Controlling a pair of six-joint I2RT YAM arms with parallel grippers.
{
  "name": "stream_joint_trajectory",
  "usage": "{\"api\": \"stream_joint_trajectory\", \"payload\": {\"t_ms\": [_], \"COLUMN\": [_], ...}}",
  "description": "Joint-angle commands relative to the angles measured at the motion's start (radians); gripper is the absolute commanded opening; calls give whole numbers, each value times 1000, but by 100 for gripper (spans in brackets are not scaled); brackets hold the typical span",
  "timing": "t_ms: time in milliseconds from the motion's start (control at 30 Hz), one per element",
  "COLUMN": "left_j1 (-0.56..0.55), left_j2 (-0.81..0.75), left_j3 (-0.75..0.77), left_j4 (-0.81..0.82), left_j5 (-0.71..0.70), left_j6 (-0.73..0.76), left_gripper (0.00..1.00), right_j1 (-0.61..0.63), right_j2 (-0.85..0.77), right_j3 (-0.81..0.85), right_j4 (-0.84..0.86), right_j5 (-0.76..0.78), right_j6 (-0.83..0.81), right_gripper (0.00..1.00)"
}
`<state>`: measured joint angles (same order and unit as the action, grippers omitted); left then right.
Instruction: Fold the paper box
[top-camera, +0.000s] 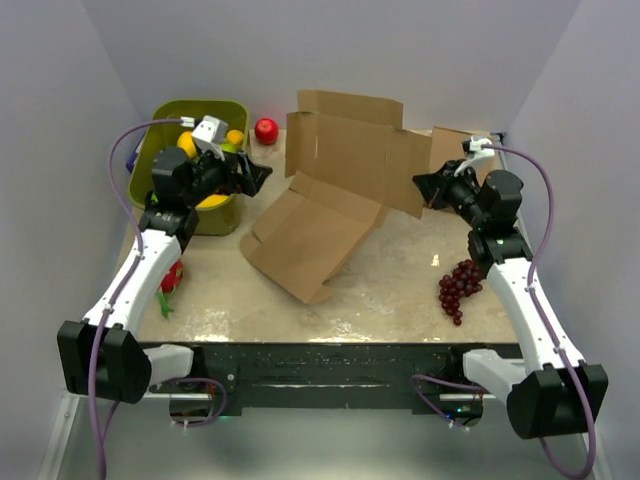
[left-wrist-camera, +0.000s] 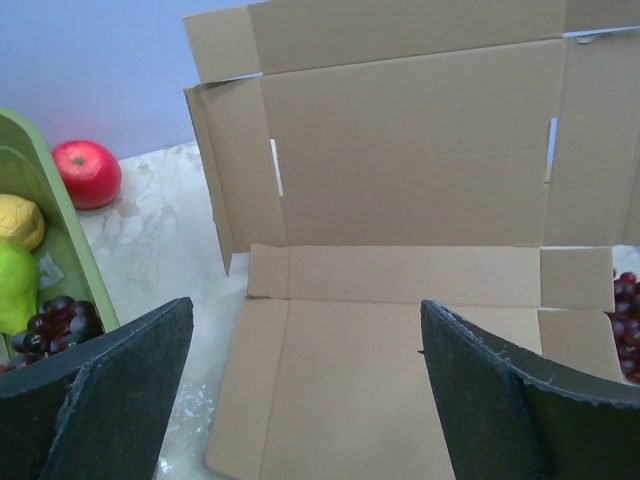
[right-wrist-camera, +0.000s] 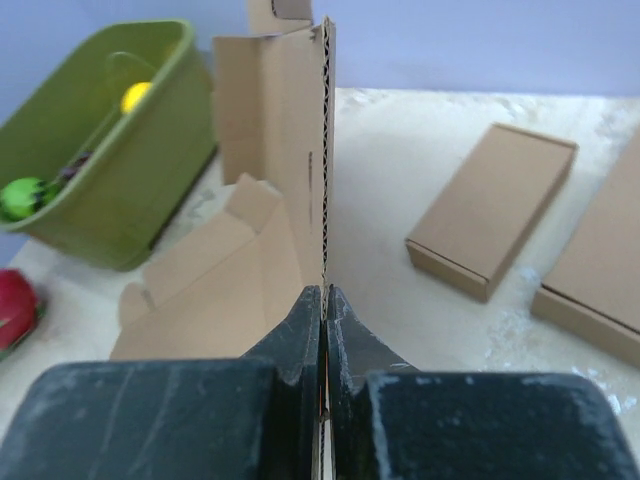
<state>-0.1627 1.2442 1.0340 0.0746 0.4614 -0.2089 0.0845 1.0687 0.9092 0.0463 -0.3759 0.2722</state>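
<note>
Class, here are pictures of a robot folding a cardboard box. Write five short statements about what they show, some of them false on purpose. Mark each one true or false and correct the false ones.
1. The right tool is shut on an edge of the paper box. True.
2. The left tool grips a flap of the paper box. False: it is open and holds nothing.
3. The red apple lies inside the green bin. False: it sits on the table beside the bin.
4. A bunch of dark grapes lies on the right part of the table. True.
5. The paper box is folded shut. False: it is open, with its flaps spread.
</note>
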Motion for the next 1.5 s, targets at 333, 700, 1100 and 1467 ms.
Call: {"api": "stream_joint_trajectory", "payload": {"t_ms": [333,700,1100,1467], "left_j1": [120,163,216,216], "left_j2": [-19,-198,-184,-127], "left_j3": [5,-38,-60,-123], "left_j4": [83,10,45,206], "left_j5": [192,-144,-80,86], "left_j6": [-40,75,49,-49], "left_gripper": [100,100,100,11], "right_j1": [-2,-2,-2,-2], "right_j2": [-173,-217,-225,-205], "right_j3": [175,220,220,145], "right_j4": [-2,-28,-30,7], "right_j5": [-399,-405,-423,-377], "right_j6": [27,32,24,6], "right_gripper": [0,0,0,0]}}
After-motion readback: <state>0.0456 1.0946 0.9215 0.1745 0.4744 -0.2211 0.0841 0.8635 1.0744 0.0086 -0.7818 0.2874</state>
